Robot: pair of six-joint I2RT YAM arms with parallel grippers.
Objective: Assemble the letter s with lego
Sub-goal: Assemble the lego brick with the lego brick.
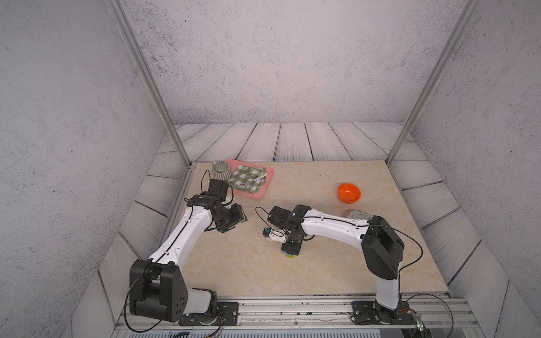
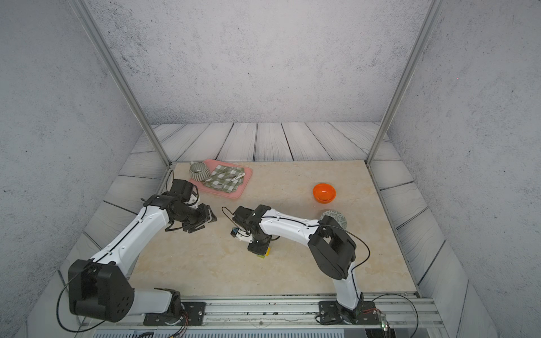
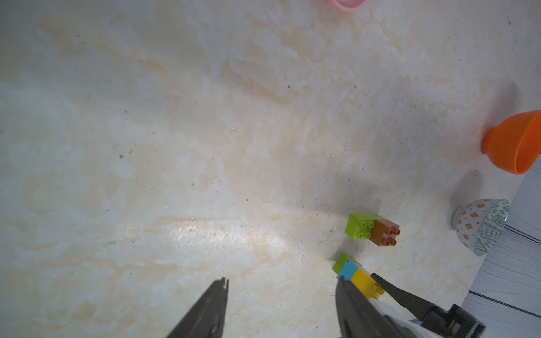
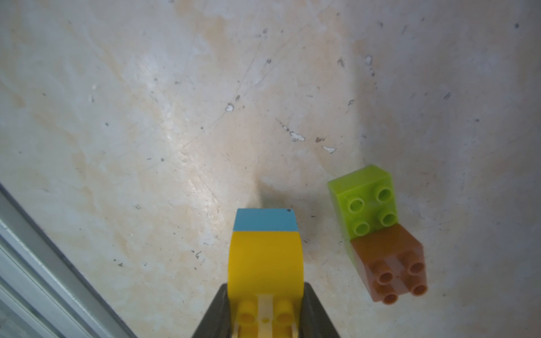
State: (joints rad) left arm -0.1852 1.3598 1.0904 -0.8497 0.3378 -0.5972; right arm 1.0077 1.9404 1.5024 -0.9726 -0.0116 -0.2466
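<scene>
My right gripper [image 4: 265, 288] is shut on a yellow brick [image 4: 265, 257], which is joined in a stack to a blue brick [image 4: 265, 221]. The left wrist view shows a lime-green brick [image 3: 341, 262] at that stack's low end, close to the table. Beside it on the table lies a long lime-green brick [image 4: 366, 199] with a brown brick [image 4: 389, 263] on one end. In both top views only a bit of lego [image 1: 289, 255] [image 2: 263, 254] shows under the right gripper. My left gripper [image 3: 282, 284] [image 1: 240, 218] hovers open and holds nothing, to the left of the bricks.
An orange bowl [image 1: 349, 192] stands at the right and a patterned bowl [image 1: 358, 215] sits partly behind the right arm. At the back left a pink tray [image 1: 268, 181] holds a checked cloth [image 1: 247, 178] and a grey ribbed cup [image 1: 221, 171].
</scene>
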